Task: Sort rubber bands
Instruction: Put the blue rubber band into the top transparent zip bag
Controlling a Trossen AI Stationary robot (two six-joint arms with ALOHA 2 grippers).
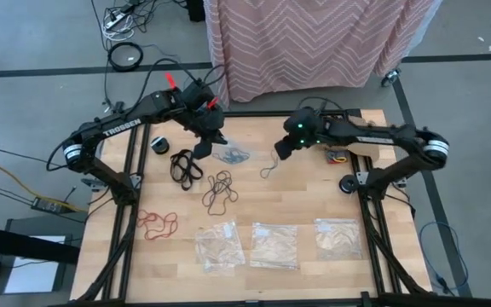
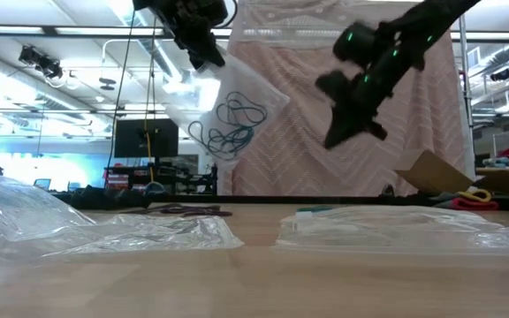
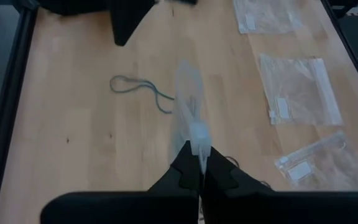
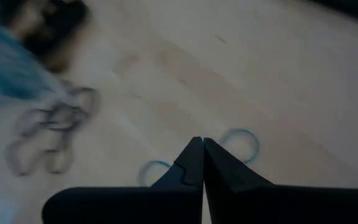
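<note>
Clear crinkly bags (image 2: 104, 231) lie flat in the foreground, awaiting sorted loops; left gripper (image 1: 200, 152), clenched on a thin bag (image 2: 237, 110), hangs it aloft with teal rubber bands (image 2: 228, 124) inside; right gripper (image 1: 281, 150) hovers clenched and empty, one stray teal band (image 1: 268, 169) on the table below it.

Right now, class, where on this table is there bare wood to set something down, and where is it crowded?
Bare wood lies between the red rubber bands and the dark brown rubber bands, and between the loose teal rubber band and the plastic bags. The back left is crowded, around the black rubber bands.
</note>
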